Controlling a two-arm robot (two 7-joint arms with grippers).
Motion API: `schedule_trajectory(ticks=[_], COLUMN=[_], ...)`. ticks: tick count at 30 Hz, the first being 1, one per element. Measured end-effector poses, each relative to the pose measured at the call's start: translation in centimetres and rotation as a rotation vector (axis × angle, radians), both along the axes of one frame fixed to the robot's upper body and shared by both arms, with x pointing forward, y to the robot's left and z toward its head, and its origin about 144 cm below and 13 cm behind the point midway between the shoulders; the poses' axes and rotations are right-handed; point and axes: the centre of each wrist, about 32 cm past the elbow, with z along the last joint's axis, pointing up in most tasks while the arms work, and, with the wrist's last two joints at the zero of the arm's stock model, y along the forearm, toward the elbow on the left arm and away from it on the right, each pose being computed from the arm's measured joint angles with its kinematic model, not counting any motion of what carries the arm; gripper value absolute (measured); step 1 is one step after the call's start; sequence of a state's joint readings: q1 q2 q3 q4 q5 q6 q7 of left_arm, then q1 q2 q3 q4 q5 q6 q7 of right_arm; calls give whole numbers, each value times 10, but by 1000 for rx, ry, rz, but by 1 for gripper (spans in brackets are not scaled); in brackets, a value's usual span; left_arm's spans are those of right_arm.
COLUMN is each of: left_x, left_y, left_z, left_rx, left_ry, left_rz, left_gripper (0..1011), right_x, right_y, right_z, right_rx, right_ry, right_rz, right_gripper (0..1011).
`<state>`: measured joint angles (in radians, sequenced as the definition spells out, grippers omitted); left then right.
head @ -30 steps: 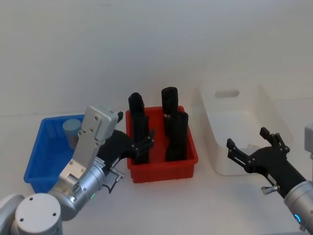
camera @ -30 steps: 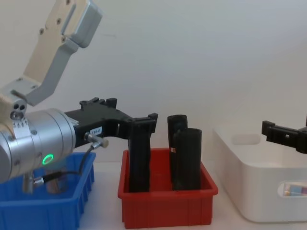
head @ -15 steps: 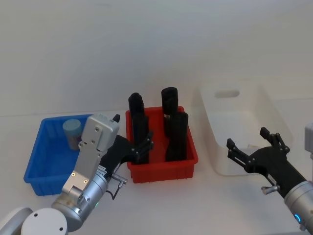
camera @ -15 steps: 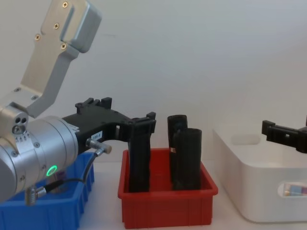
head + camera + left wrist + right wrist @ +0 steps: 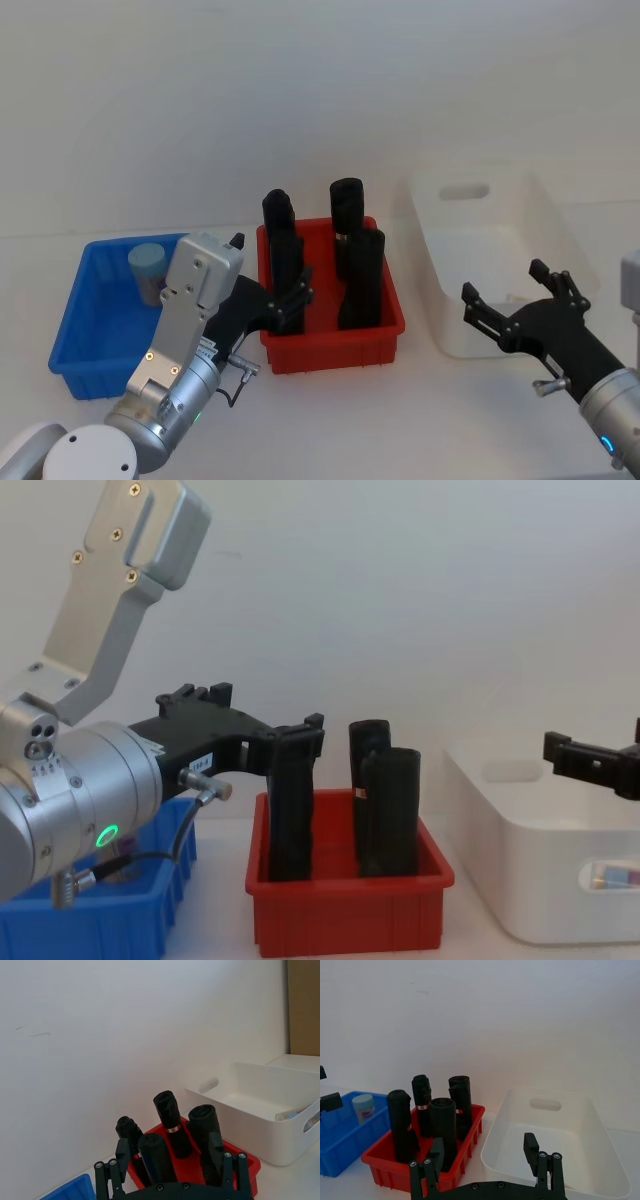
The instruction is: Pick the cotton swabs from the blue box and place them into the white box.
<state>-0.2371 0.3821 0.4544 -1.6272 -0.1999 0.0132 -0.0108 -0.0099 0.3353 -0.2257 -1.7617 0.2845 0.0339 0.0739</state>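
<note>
While one tub of cotton swabs (image 5: 147,268) stands upright in the blue box (image 5: 75,345), near its 12 o'clock wall on the head view, no tool has hold of it. The left gripper (image 5: 171,1162) hangs with its fingers spread and empty at about 8 o'clock of the red bin (image 5: 335,352), just past the blue box's 3 o'clock wall. It faces across the black cylinders (image 5: 347,205) toward the white box (image 5: 565,245) rather than down at the tub. That pose looks to me like a pause between trips, and a turn back toward 10 o'clock would be needed before a grasp. The red bin sits between the two boxes, blue at its 9 o'clock and white at its 3 o'clock, so each carry must pass over the tall cylinders. The right gripper (image 5: 505,282) waits at roughly 6 o'clock of the white box, fingers apart and holding nothing, likely parked clear of the drop zone. Through the white box's handle cutout a colourful label shows, seemingly a tub already inside.
</note>
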Motion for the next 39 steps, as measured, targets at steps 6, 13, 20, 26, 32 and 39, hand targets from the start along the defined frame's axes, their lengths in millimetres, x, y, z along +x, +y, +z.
schedule_trajectory(ticks=[6,13,20,26,32,39], left_x=[0,0,0,0,0,0], left_y=[0,0,0,0,0,0], left_z=[0,0,0,0,0,0], left_rx=[0,0,0,0,0,0], left_ry=[1,2,2,2,2,2], left_rz=[0,1,1,1,0,0], left_gripper=[1004,1004,1004,1004,1004,1004], right_x=[8,23,48,71,95,118], right_y=[0,1,3,8,15,24], right_z=[0,-2,-4,-7,-11,-15], right_rx=[-13,-35,-59,-72,-84,-95], right_ry=[-1,0,1,2,5,7], right_rz=[19,49,92,134,180,228], right_gripper=[1002,1001,1002,1001,1001,1001])
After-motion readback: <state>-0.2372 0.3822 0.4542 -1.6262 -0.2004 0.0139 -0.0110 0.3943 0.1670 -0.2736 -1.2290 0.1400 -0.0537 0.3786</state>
